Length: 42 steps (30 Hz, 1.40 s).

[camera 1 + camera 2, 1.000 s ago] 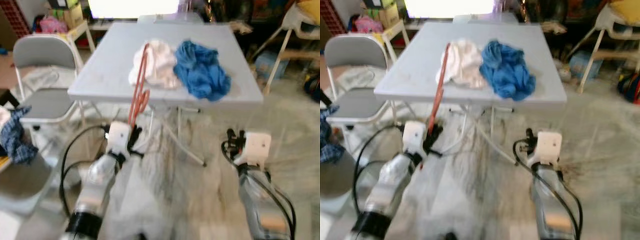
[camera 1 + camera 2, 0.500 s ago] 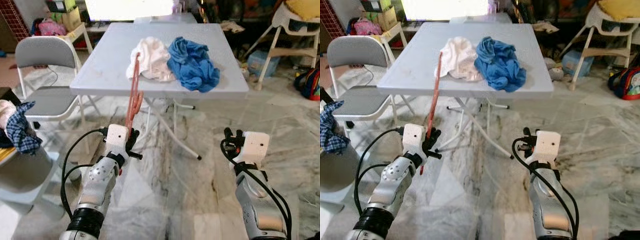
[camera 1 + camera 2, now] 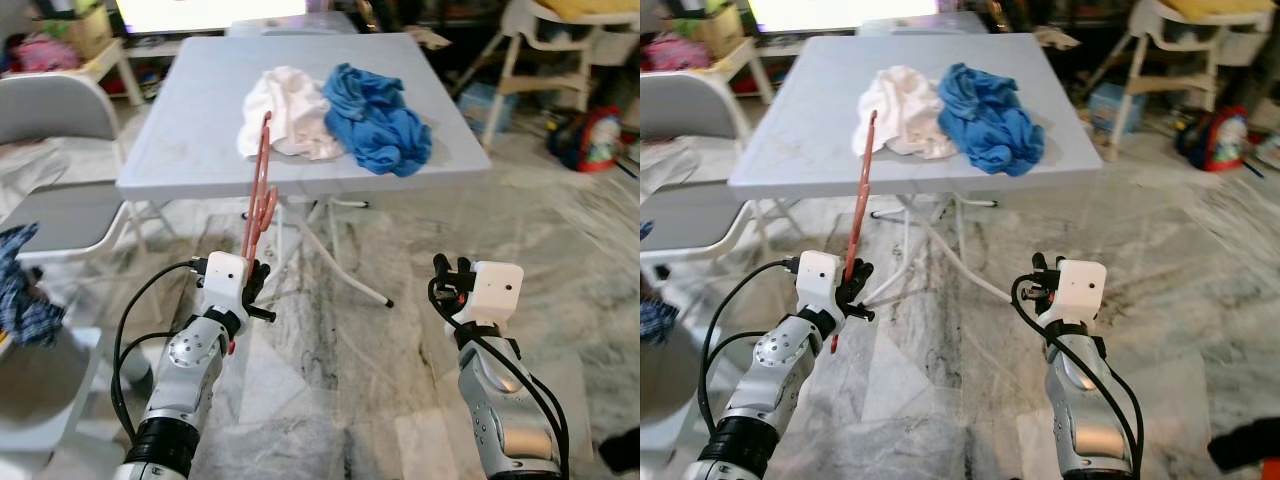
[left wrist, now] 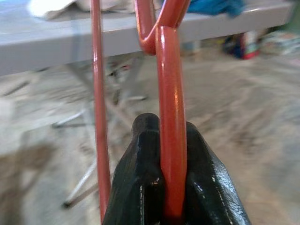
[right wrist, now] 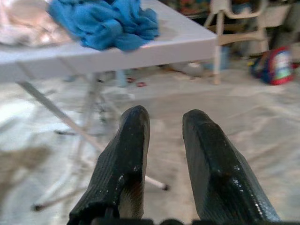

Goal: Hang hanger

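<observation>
Two silver arms reach forward over the marble floor (image 3: 350,380) toward one grey folding table (image 3: 190,130), which carries two crumpled cloths, one white cloth (image 3: 285,110) and one blue cloth (image 3: 378,118), lying against each other. One red hanger (image 3: 258,195) stands nearly upright in the left gripper (image 3: 250,290), whose black fingers (image 4: 145,187) are clamped on its lower stem, its top rising before the table's near edge. Beside it, the right gripper (image 3: 450,280) hovers at like height with its fingers (image 5: 131,154) slightly apart, holding nothing.
</observation>
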Available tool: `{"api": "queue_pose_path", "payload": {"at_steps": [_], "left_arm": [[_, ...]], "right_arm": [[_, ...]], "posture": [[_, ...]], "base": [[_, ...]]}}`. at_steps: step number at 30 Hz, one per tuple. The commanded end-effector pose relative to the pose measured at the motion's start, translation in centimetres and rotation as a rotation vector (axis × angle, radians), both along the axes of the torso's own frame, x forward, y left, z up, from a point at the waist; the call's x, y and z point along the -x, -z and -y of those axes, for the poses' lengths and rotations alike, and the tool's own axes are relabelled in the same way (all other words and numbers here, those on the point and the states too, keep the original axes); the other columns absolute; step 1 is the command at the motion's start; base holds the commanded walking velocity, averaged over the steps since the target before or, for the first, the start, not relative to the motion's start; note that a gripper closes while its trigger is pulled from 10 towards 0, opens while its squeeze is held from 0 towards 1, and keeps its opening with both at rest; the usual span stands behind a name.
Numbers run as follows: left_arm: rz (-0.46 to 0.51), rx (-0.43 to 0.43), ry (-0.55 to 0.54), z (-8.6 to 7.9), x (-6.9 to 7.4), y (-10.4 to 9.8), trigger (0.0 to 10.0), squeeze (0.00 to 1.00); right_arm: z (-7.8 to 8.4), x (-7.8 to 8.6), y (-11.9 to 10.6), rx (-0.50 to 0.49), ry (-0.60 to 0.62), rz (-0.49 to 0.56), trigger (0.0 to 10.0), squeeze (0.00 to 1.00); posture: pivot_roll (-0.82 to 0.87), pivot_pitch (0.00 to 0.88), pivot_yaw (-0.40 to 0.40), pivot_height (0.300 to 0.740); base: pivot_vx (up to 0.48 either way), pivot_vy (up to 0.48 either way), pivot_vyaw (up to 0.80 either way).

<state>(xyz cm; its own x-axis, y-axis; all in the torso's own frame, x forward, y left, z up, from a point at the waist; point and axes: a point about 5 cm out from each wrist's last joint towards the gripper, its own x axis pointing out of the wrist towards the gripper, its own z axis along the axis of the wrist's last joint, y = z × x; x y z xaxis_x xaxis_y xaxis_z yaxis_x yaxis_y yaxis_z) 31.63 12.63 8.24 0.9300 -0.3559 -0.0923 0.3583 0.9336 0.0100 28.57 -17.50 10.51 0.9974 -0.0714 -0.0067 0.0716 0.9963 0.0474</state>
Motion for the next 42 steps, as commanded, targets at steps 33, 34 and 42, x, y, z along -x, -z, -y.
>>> {"api": "queue_pose_path", "payload": {"at_steps": [33, 34, 42], "left_arm": [[-0.014, -0.031, -0.001, -0.5, 0.2, 0.7, 10.0, 0.0], [-0.011, -0.031, 0.008, -0.4, 0.2, 0.7, 10.0, 0.0], [-0.021, 0.002, 0.052, -0.3, 0.8, 1.4, 10.0, 0.0]], "right_arm": [[-0.6, -0.1, 0.5, -0.004, 0.015, -0.009, 10.0, 0.0], [-0.6, -0.2, 0.5, -0.003, 0.016, -0.009, 10.0, 0.0], [-0.2, -0.2, 0.6, 0.022, 0.048, -0.018, 10.0, 0.0]], "posture": [[0.02, 0.119, 0.035, 0.74], [0.02, 0.119, 0.034, 0.74], [0.02, 0.122, 0.022, 0.74]], "base": [[0.0, 0.465, -0.73], [0.0, 0.0, -0.56], [0.0, 0.0, -0.34]]}}
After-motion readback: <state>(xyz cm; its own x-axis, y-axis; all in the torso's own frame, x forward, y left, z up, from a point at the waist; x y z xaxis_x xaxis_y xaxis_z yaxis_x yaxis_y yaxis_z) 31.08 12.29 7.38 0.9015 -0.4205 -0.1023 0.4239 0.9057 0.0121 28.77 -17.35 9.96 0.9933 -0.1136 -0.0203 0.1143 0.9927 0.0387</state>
